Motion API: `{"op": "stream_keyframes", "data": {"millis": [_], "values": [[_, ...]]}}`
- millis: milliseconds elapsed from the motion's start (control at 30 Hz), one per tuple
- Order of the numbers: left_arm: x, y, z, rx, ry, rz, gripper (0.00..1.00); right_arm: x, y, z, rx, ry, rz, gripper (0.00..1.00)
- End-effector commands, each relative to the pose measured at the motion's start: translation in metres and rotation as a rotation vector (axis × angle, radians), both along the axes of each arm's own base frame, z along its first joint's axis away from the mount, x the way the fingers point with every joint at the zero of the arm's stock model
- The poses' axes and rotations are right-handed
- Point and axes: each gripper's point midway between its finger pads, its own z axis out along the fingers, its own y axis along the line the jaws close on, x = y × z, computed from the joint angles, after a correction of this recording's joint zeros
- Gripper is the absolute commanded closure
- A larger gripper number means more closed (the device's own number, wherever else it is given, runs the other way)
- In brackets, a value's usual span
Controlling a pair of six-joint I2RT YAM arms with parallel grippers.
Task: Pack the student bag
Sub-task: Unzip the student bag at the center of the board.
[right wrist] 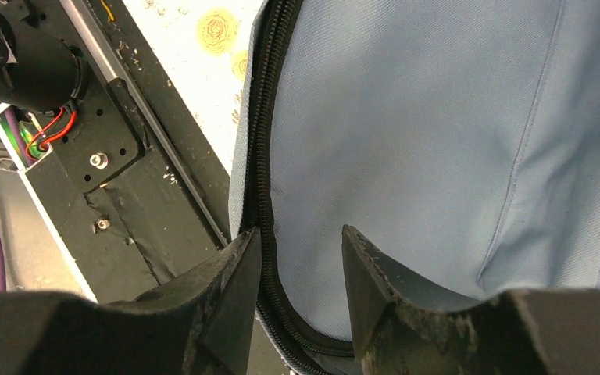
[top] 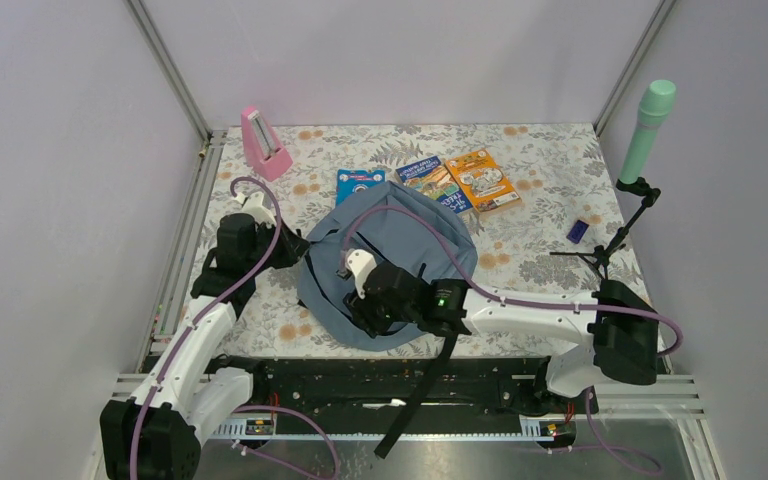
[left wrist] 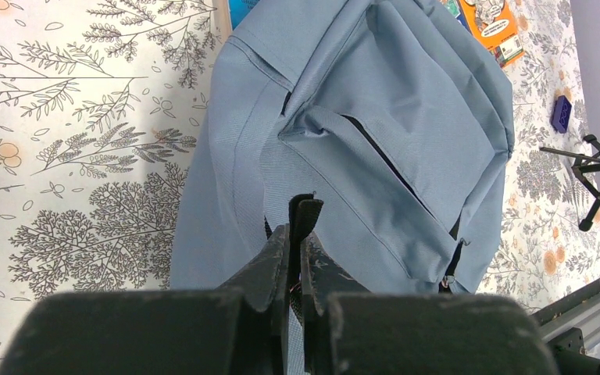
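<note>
The student bag, grey-blue with black zippers, lies mid-table between both arms. My left gripper is at the bag's left edge. In the left wrist view it is shut on a black strap tab of the bag. My right gripper hovers low over the bag's near edge. In the right wrist view it is open, its jaws straddling the bag's fabric, with the black zipper running along the inside of the left finger. Nothing is pinched there.
Behind the bag lie a blue booklet and two books. A pink wedge-shaped object stands back left. At right are a small blue block and a tripod carrying a green cylinder. A black strap hangs over the front rail.
</note>
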Motion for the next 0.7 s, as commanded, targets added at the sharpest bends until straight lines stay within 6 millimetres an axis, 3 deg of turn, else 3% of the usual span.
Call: {"op": "stream_keyframes", "data": {"millis": [0, 433, 667], "values": [[0.012, -0.004, 0.038, -0.018, -0.131, -0.025, 1.0, 0.001, 0.014, 0.013, 0.042, 0.018, 0.003, 0.52], [0.011, -0.003, 0.037, -0.013, -0.129, -0.023, 1.0, -0.015, 0.043, -0.001, 0.074, 0.099, 0.093, 0.47], [0.011, -0.003, 0.036, -0.013, -0.125, -0.021, 1.0, -0.002, 0.051, -0.023, 0.007, 0.012, 0.033, 0.44]]}}
